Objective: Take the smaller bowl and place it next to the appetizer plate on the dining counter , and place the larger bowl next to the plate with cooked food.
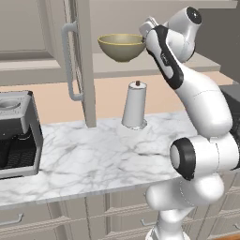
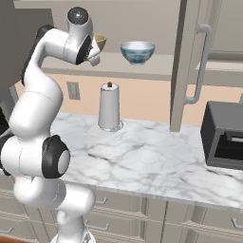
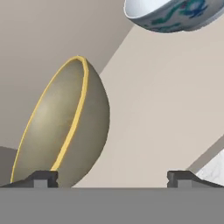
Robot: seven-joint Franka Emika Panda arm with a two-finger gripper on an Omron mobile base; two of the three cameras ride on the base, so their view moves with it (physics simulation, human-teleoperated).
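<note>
The larger bowl (image 1: 122,47) (image 3: 65,127), olive-tan with a yellow rim, stands on the open cabinet's shelf (image 1: 112,69). The smaller bowl (image 2: 137,52) (image 3: 175,15), blue and white, stands on the same shelf to its right. My gripper (image 3: 111,179) is open at shelf height, just right of the larger bowl. In the hand view the bowl's rim runs down to the left fingertip (image 3: 41,178), and nothing is gripped. In the right base view my hand hides most of the larger bowl (image 2: 100,40). The dining counter, the appetizer plate and the plate with cooked food are out of view.
The cabinet door (image 1: 79,61) (image 2: 190,61) stands open with its long handle pointing outward. Below the shelf, a paper towel roll (image 1: 135,107) (image 2: 109,108) stands on a marble worktop (image 1: 93,154). A dark coffee machine (image 1: 16,136) (image 2: 223,137) sits at the worktop's end.
</note>
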